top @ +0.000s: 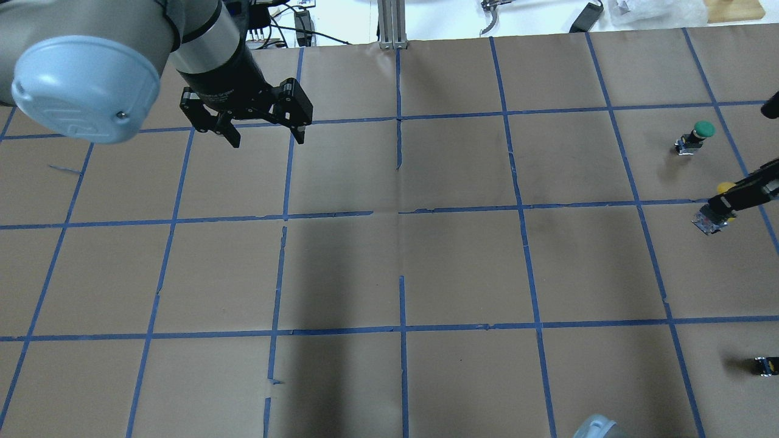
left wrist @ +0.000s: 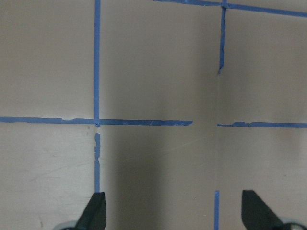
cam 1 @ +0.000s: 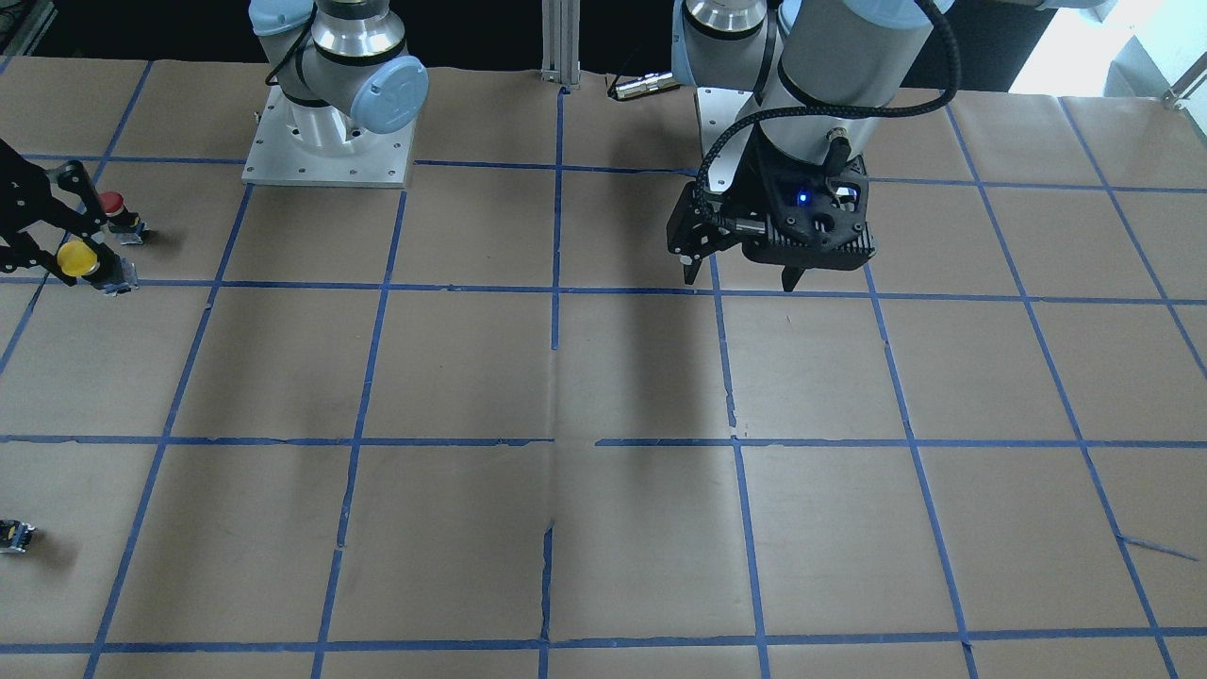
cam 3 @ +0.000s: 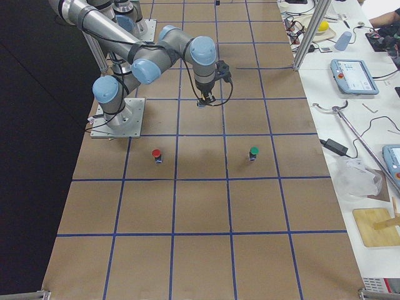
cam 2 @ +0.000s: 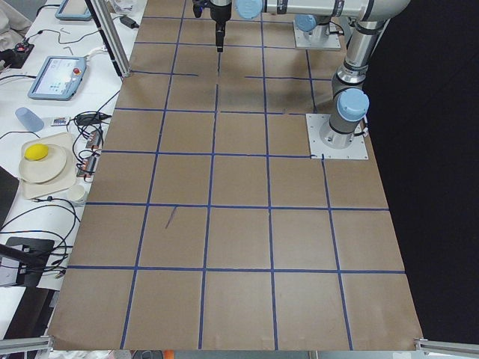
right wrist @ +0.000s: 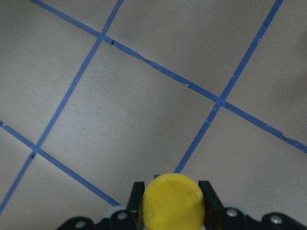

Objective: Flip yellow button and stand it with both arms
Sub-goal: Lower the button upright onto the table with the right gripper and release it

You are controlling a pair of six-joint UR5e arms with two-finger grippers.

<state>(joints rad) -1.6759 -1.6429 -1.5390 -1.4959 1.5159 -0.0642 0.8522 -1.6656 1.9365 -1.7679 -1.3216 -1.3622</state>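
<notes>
Front-facing view: right gripper (cam 1: 68, 247) clamped on yellow button (cam 1: 79, 259), just beside red button (cam 1: 113, 203), on operators' side. Left gripper (cam 1: 745, 281) well apart from red button, fingers (cam 1: 790, 276) spread, holding nothing.
Overhead view: right gripper crosses yellow button between cap and body.
Right wrist view: 2 fingers press cap, 1 each side.

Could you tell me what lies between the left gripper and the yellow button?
Overhead view: only bare brown paper with blue tape lines lies there.
</notes>
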